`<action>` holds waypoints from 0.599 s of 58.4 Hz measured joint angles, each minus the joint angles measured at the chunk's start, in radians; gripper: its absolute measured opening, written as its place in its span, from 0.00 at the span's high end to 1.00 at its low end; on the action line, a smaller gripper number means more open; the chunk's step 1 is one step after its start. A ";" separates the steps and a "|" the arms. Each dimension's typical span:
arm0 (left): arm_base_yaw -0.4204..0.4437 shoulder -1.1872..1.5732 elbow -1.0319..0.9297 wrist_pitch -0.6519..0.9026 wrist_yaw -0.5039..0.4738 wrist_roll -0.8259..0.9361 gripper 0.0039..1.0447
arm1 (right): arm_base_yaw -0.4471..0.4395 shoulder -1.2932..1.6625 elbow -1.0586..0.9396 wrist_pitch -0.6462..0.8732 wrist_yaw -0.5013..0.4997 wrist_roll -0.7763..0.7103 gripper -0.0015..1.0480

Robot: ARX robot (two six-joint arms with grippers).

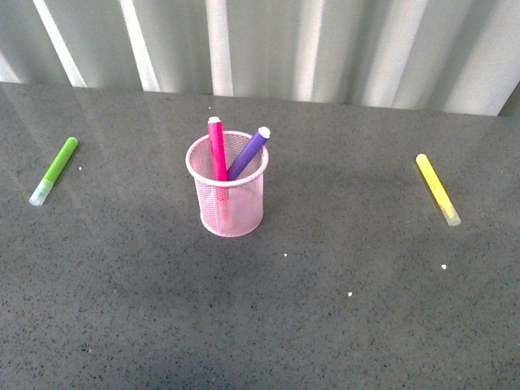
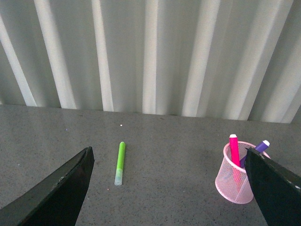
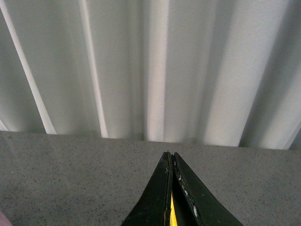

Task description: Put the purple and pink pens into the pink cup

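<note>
The pink cup (image 1: pixel 231 195) stands upright mid-table. The magenta-pink pen (image 1: pixel 217 149) and the purple pen (image 1: pixel 248 153) both stand inside it, tops sticking out, the purple one leaning right. The cup (image 2: pixel 233 181) and the pink pen (image 2: pixel 233 149) and purple pen (image 2: pixel 261 146) also show in the left wrist view. My left gripper (image 2: pixel 171 160) is open and empty, its black fingers (image 2: pixel 61 190) wide apart, back from the cup. My right gripper (image 3: pixel 170 155) is shut with nothing between the tips. Neither arm shows in the front view.
A lime-green marker (image 1: pixel 54 170) lies at the far left, also in the left wrist view (image 2: pixel 120 162). A yellow marker (image 1: pixel 437 188) lies at the right; a yellow sliver (image 3: pixel 172 212) shows behind the right fingers. A corrugated white wall (image 1: pixel 268 49) backs the grey table (image 1: pixel 349 325).
</note>
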 joint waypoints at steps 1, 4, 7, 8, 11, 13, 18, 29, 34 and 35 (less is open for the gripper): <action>0.000 0.000 0.000 0.000 0.000 0.000 0.06 | -0.007 -0.018 -0.013 -0.003 -0.007 0.000 0.97; 0.000 0.000 0.000 0.000 0.000 0.000 0.06 | -0.036 -0.087 -0.063 -0.019 -0.025 0.000 0.97; 0.000 0.000 0.000 0.000 0.000 0.000 0.06 | -0.053 -0.126 -0.091 -0.035 -0.038 0.000 0.97; 0.000 0.000 0.000 0.000 0.000 0.000 0.06 | -0.060 -0.143 -0.102 -0.041 -0.042 0.000 0.97; 0.000 0.000 0.000 0.000 0.000 0.000 0.06 | -0.074 -0.183 -0.127 -0.060 -0.055 0.000 0.97; 0.000 0.000 0.000 0.000 0.000 0.000 0.06 | -0.081 -0.208 -0.140 -0.071 -0.065 0.000 0.97; 0.000 0.000 0.000 0.000 0.000 0.000 0.06 | -0.098 -0.275 -0.171 -0.105 -0.085 0.000 0.97; 0.000 0.000 0.000 0.000 0.000 0.000 0.06 | -0.134 -0.420 -0.225 -0.197 -0.116 0.000 0.97; 0.000 0.000 0.000 0.000 0.000 0.000 0.06 | -0.146 -0.484 -0.241 -0.243 -0.129 0.000 0.97; 0.000 0.000 0.000 0.000 0.000 0.000 0.06 | -0.152 -0.501 -0.245 -0.256 -0.137 0.000 0.97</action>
